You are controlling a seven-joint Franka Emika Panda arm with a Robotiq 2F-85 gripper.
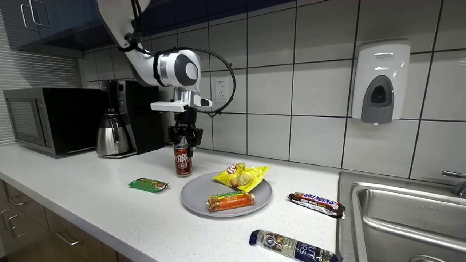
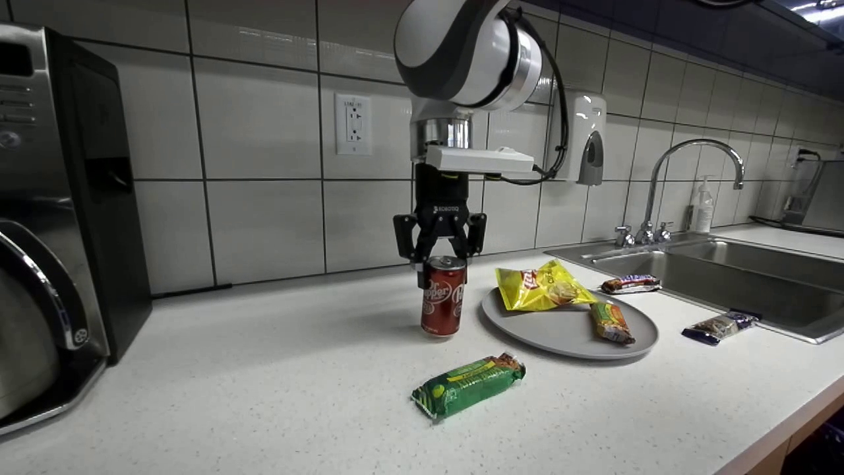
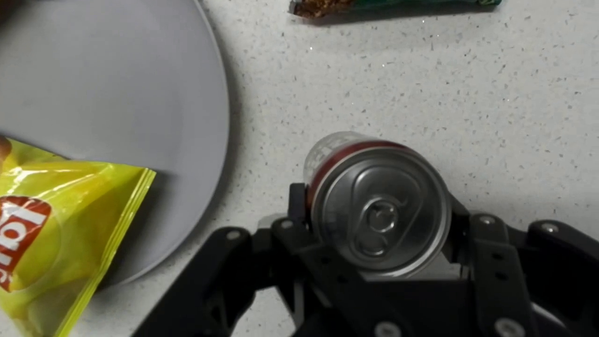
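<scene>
At the left of the frame, in an exterior view, a boxy black-and-silver microwave [image 1: 71, 116] stands on the white speckled table [image 1: 91, 182], next to a tall black coffee maker [image 1: 145, 112] with a brushed-steel carafe [image 1: 113, 136]; both sit towards the back, perhaps to save working room. Left of centre lies a green plastic-wrapped snack bar [image 1: 147, 185]. A little higher and further right, near the middle of the frame, a dark red cylindrical metal Dr Pepper can [image 1: 182, 163] stands upright, its base apparently on the table. The black two-fingered pincer [image 3: 379, 210], low in the wrist view, grips this can by both sides near its top; reaching from straight above probably suits an upright cylinder, as the pinch is level and the top end is left uncovered. Right of the can, a round matte grey plate [image 1: 194, 194] carries a shiny yellow Lay's bag [image 1: 240, 178] and, in front of it, an orange-wrapped granola bar [image 1: 231, 201]. At lower right, a blue-and-clear-wrapped nut bar [image 1: 291, 245] and a brown Snickers bar [image 1: 316, 204] lie flat near a stainless-steel sink [image 1: 347, 225]. At upper right hangs a white plastic soap dispenser [image 1: 384, 65], presumably there for hand-washing
</scene>
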